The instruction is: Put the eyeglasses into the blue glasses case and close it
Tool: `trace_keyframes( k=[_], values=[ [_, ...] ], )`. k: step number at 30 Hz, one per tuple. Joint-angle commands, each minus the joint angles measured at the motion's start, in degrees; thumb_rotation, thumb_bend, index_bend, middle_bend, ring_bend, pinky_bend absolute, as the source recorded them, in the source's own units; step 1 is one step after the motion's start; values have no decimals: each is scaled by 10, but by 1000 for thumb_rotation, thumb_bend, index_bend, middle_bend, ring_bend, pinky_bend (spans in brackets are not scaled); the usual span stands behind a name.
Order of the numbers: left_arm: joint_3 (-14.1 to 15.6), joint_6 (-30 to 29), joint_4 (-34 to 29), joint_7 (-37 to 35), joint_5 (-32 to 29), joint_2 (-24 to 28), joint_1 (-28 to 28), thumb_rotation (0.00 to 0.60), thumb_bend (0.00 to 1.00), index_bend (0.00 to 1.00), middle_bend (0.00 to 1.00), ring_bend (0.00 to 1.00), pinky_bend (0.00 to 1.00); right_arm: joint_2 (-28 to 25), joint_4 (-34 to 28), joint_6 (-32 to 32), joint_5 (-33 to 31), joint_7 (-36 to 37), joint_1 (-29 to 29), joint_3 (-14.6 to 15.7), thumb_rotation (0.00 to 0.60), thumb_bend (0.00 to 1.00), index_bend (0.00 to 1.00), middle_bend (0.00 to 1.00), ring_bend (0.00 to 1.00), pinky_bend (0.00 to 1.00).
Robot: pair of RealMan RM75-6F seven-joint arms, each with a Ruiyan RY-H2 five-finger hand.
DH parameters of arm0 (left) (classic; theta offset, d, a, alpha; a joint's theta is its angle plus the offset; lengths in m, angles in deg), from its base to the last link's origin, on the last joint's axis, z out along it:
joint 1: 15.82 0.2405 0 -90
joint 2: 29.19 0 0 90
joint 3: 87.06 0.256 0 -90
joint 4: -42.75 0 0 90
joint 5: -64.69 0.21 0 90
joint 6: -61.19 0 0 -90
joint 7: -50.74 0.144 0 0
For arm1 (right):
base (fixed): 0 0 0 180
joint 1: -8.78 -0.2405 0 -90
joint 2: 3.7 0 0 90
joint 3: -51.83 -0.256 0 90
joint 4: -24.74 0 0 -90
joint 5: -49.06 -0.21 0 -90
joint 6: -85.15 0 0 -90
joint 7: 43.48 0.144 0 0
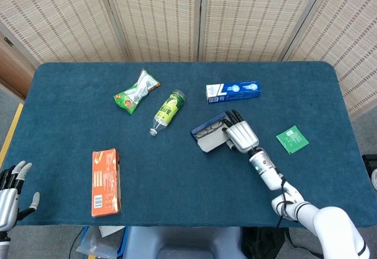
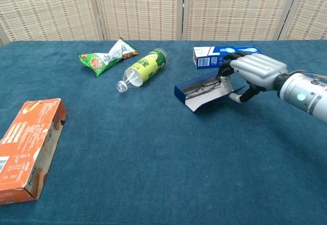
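The blue glasses case (image 1: 203, 130) (image 2: 190, 89) lies open near the table's middle, its grey-lined lid (image 1: 211, 143) (image 2: 207, 100) folded toward me. Inside it lie the eyeglasses (image 1: 209, 130) (image 2: 202, 87). My right hand (image 1: 240, 135) (image 2: 255, 70) is at the case's right end, with dark fingers curled over the case's end and the thumb under the lid's edge, so it holds that end. The lid tilts slightly up there. At the bottom left corner of the head view my left hand (image 1: 10, 191) hangs off the table, fingers apart and holding nothing.
A blue-and-white box (image 1: 232, 90) (image 2: 225, 55) lies just behind the case. A green bottle (image 1: 167, 111) (image 2: 143, 67) and a snack bag (image 1: 135, 92) (image 2: 106, 57) lie to the left. An orange box (image 1: 106, 182) (image 2: 25, 145) sits front left and a green packet (image 1: 292, 139) on the right.
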Motion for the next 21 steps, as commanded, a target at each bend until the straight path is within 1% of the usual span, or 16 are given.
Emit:
trace_keyframes(
  k=[1,5,15,18,21],
  values=[
    [0,0,0,-1,1,0,0,600,424,82,0,0,0,-18,-25,-19,9,-7,16,11,600,423,613,247,0,0],
    [1,0,0,-1,4,0,-1,600,424,82,0,0,0,-50,-74,-46,15,-23,41,23,600,424,615,248,0,0],
    [1,-1,-6,2,12,0,-4,600,424,82,0,0,0,-157,-246,-117,29,-93,123,66,600,428,615,252,0,0],
    [0,0,-7,4,13,0,-6,600,425,82,0,0,0,-184,-290,-137,38,-109,146,82,600,428,614,252,0,0],
    [1,1,-9,5,14,0,-7,600,424,82,0,0,0,-203,-320,-150,44,-119,164,94,600,428,614,253,0,0]
  ],
)
